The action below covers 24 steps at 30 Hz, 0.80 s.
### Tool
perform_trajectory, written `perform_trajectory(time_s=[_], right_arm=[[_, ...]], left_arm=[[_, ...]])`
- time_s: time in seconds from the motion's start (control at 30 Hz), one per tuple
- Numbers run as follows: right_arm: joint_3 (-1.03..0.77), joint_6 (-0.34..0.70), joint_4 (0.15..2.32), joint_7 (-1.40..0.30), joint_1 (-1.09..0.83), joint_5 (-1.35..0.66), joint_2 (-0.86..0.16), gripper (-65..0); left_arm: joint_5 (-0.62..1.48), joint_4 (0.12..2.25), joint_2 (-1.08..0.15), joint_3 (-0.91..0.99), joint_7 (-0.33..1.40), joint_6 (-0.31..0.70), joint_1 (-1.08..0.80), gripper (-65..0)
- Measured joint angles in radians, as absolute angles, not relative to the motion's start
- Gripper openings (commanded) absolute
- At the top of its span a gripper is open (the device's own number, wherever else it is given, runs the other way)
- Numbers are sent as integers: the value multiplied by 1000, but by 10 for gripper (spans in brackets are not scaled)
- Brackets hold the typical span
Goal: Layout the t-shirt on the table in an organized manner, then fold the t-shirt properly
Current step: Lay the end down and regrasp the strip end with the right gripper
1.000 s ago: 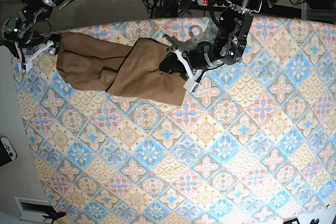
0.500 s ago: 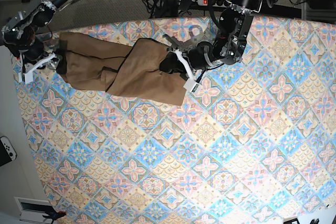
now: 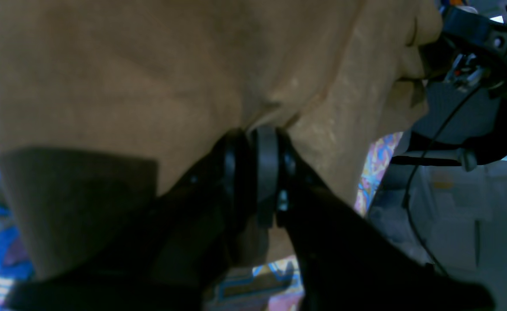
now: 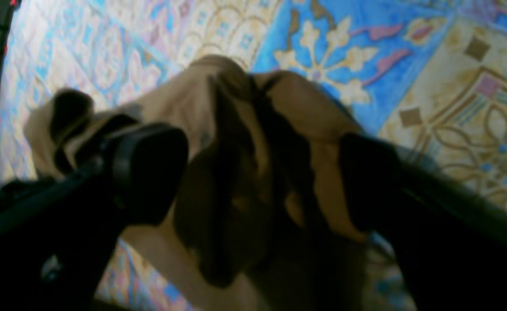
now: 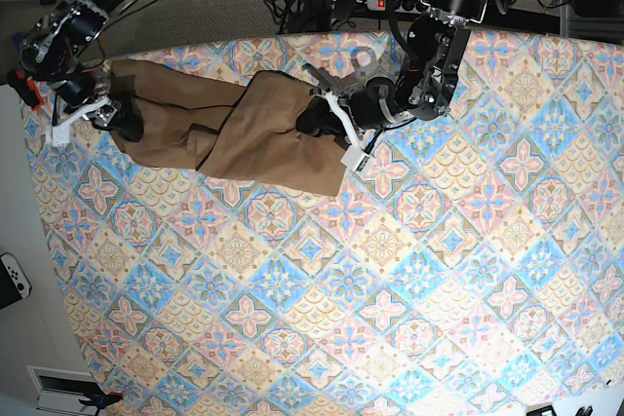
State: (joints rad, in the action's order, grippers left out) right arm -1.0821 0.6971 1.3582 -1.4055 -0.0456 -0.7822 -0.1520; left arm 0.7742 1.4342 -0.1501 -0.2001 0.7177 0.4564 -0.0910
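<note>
Seen close through the left wrist camera, the left claw [image 3: 259,172] is clenched tight on a pinch of the t-shirt [image 3: 149,73], its two dark jaws pressed together with a fold of tan cloth rising from between them. The right wrist camera shows the right claw [image 4: 257,172] with its jaws spread wide, one black pad on each side of a bunched, creased hump of the same cloth; the jaws straddle the hump but I cannot tell whether either pad touches it, and nothing is gripped there yet. From the overhead view, the t-shirt [image 5: 229,129] lies crumpled and partly doubled over itself toward the far edge of the worktop [image 5: 390,299], stretched between the two arms: the left claw [image 5: 327,116] holds the garment's end nearer the middle of the worktop, and the right claw [image 5: 102,109] sits at its opposite end, by the worktop's corner. This looks like the laying-out step, well before any folding, since the cloth is still rumpled with one flap turned over the body. The next move probably calls for the right claw to close on the bunched edge under it, then for both arms to lift and draw apart so the garment spreads flat.
</note>
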Motion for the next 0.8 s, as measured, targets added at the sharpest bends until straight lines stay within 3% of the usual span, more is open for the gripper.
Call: perform_trajectory(time_s=[0.37,0.8], right_arm=[[-1082,704,1369,-1367,-162,-808,-197,-83],[-892,704,1405,-1355,-159,-791,-209,-83]], left_arm=[[774,1434,-150,-200,719,456,-89,-587],[774,1434,-150,-200,719,456,-89,-587]])
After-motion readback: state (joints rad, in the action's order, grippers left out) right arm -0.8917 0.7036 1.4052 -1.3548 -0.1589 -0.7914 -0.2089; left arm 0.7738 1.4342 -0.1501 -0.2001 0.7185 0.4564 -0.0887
